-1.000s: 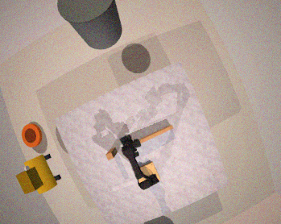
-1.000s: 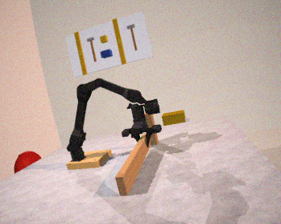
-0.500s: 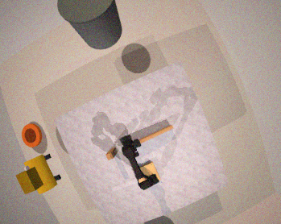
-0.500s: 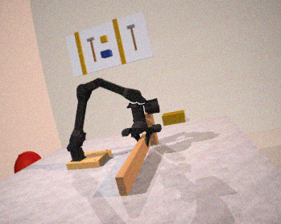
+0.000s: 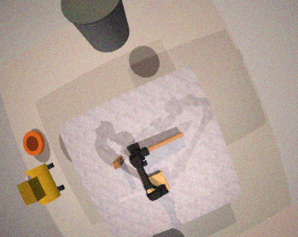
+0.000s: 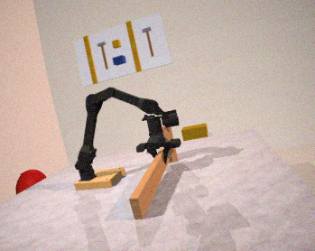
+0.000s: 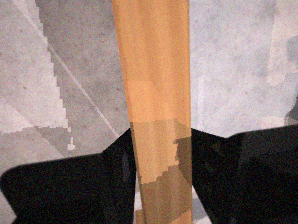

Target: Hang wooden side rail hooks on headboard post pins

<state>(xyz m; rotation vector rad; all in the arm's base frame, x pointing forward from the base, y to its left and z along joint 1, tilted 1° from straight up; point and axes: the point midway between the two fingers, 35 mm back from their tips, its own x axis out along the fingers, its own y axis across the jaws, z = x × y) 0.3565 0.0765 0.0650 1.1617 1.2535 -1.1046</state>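
Observation:
The wooden side rail (image 5: 166,141) (image 6: 149,181) (image 7: 155,60) is a long orange-brown board. My gripper (image 5: 143,153) (image 6: 160,155) (image 7: 151,129) is shut on it near its post-side end, one black finger against each side. The rail's far end is low at the table in the exterior view; I cannot tell whether it touches. The headboard post (image 5: 118,162) (image 6: 169,133) is a wooden upright just beyond the gripper, partly covered by it in the exterior view. The hooks, slot and pins are hidden or too small, so I cannot tell whether they meet.
The arm stands on a light wooden base (image 5: 162,178) (image 6: 98,183) on the pale table (image 5: 213,179) (image 6: 243,194). Beyond the table are a yellow machine (image 5: 43,185), an orange ring (image 5: 25,143), a dark bin (image 5: 110,34) and a red ball (image 6: 30,181).

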